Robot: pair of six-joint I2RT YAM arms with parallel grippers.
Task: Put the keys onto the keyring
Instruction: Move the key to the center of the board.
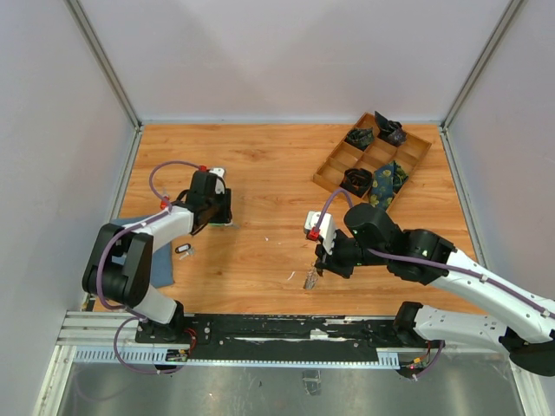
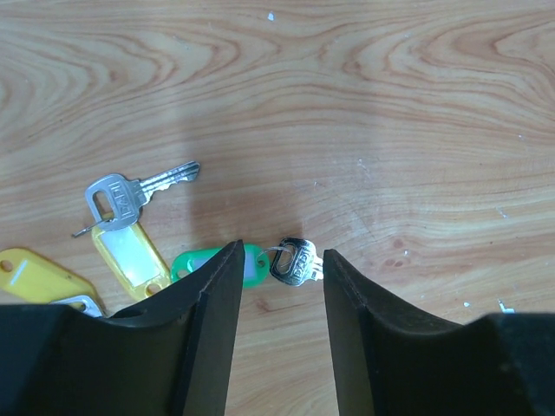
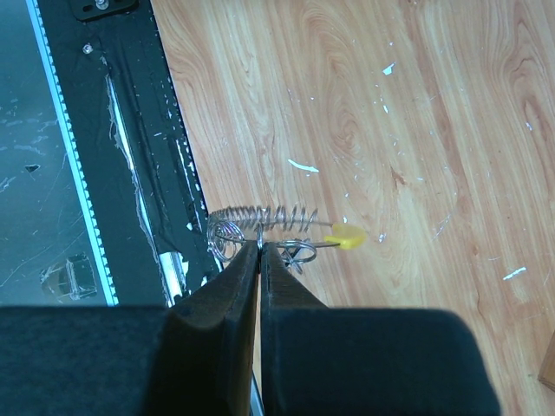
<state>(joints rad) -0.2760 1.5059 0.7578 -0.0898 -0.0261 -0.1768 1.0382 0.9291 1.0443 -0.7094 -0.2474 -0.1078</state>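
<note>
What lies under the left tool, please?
A silver key lies between its open fingers; the blade is hidden behind one finger, and its green tag partly behind the other.

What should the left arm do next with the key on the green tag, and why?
Probably lower and close the left gripper on the silver key: its head lies between the open fingers, apart from both, ringed to the green tag. The right gripper is shut on the keyring, so a key has to be picked up next.
</note>
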